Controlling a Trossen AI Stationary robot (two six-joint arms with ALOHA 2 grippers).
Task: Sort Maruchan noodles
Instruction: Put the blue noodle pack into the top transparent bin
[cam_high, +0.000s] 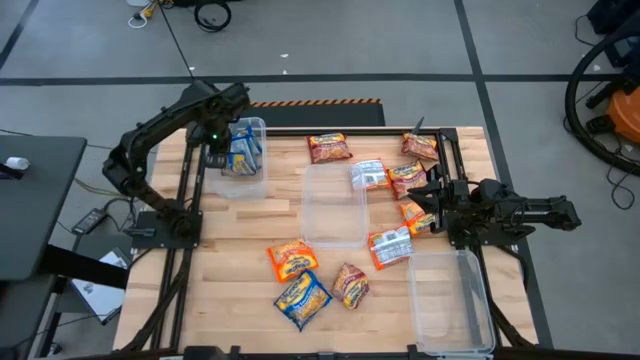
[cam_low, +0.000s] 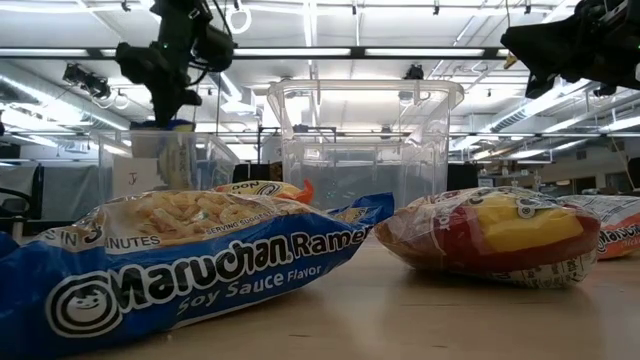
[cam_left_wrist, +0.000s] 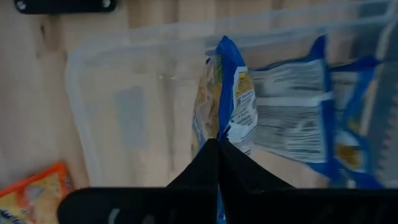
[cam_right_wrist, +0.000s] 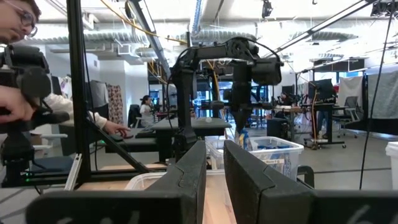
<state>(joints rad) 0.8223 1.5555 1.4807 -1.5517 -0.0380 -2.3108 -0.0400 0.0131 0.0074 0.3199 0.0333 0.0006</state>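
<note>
The left gripper (cam_left_wrist: 219, 144), at the desk's (cam_high: 240, 245) 10 o'clock, pinches a blue noodle packet (cam_left_wrist: 225, 93) over the clear bin (cam_high: 243, 180) holding other blue packets. The right gripper (cam_high: 432, 203) hangs at 3 o'clock, fingers slightly parted, above scattered packets (cam_high: 398, 180).

Table (cam_high: 240, 250): pale planked wood, matt. Bins (cam_high: 335, 205): clear smooth plastic. Noodle packets (cam_low: 200, 265): glossy, crinkled plastic film.
</note>
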